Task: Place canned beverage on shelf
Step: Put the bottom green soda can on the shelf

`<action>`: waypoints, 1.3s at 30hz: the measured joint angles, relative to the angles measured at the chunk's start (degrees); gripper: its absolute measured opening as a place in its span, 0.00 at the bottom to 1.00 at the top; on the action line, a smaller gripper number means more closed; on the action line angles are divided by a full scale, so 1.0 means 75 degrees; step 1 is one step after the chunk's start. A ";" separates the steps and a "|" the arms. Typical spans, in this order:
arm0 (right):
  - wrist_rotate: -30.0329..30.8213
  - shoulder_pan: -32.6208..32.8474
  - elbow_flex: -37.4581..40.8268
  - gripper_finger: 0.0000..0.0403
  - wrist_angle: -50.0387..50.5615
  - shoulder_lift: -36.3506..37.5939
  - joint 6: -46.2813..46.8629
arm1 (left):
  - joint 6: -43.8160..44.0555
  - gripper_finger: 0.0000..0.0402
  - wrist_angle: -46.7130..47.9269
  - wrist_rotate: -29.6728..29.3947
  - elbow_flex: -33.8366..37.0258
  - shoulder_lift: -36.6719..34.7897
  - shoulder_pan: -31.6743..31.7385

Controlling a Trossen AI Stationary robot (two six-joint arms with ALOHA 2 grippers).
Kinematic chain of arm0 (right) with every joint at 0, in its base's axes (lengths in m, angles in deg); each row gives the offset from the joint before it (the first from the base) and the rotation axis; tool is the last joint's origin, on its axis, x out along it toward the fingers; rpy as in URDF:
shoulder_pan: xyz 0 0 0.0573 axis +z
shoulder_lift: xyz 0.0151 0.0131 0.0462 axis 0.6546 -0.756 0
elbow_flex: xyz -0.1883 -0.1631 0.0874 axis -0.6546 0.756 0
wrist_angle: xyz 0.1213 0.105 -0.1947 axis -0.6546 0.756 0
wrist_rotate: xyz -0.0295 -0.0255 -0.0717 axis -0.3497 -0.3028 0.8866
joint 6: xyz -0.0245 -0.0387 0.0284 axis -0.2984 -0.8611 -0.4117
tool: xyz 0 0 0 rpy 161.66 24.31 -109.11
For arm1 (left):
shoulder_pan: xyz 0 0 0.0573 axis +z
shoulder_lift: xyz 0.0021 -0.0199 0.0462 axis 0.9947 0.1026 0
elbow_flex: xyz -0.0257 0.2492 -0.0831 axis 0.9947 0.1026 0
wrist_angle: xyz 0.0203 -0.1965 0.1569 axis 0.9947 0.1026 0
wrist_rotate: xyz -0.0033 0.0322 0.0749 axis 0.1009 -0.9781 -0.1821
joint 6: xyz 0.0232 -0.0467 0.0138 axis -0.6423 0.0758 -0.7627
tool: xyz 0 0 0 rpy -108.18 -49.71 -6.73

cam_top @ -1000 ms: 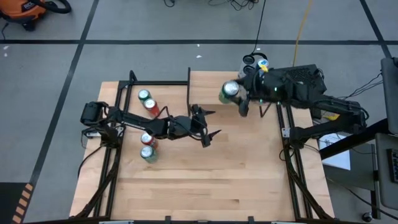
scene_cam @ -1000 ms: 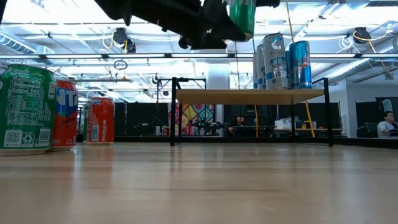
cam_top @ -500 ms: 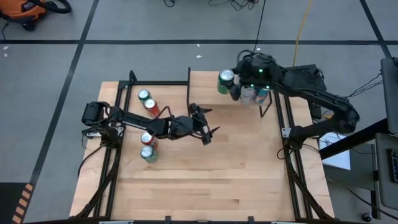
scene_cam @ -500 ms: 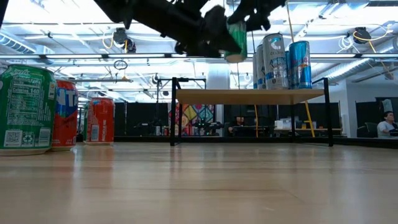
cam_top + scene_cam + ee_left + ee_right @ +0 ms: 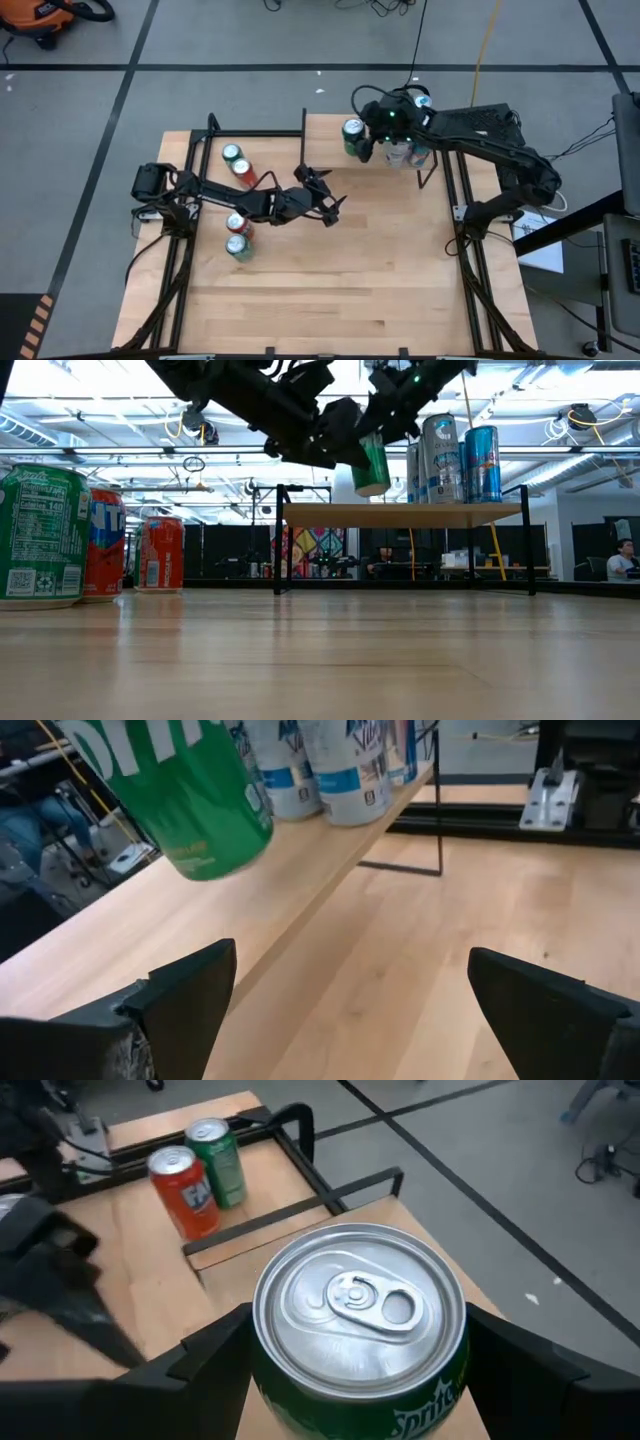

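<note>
A green canned beverage (image 5: 352,133) hangs tilted over the left part of the shelf (image 5: 400,513), with my right gripper (image 5: 360,146) shut on it. The shelf, a light wood plank on thin black legs, stands at the table's far right. Several tall cans (image 5: 445,457) stand at its right end. The left wrist view shows the green can (image 5: 185,790) just above the plank (image 5: 240,930). My left gripper (image 5: 326,200) is open mid-table, in front of the shelf, and holds nothing. My right gripper pinches the green can by two opposite sides of its wall (image 5: 300,1410), one finger (image 5: 215,1355) on each side. The fingers come from the table's right, slanting down. The can is lifted clear of the plank, tilted, its lid (image 5: 362,1302) toward the wrist camera.
Four more cans stand on the table's left: a green one (image 5: 232,153) and a red one (image 5: 243,172) farther back, a red one (image 5: 238,225) and a green one (image 5: 238,247) nearer. A black frame (image 5: 255,133) borders the far left. Bare tabletop lies near the front edge.
My right gripper has carried the green can toward the table's left and far edge and down, from high above the shelf's front to just over its left part. The can has tipped further. My left gripper has turned a little in place.
</note>
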 joint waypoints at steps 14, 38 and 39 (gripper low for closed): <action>0.0009 -0.0020 0.0002 0.80 -0.0168 -0.0435 -0.0206 | 0.0198 0.99 0.0012 -0.0194 0.0321 0.0000 0.0000; 0.0602 0.1821 -0.0001 0.86 0.0158 0.2335 -0.0577 | -0.0259 0.96 -0.0705 0.1419 0.0307 -0.0496 0.1487; 0.0631 0.2106 -0.0001 0.84 0.0328 0.2439 -0.0544 | -0.0205 0.94 -0.0819 0.1587 0.0307 -0.0433 0.1585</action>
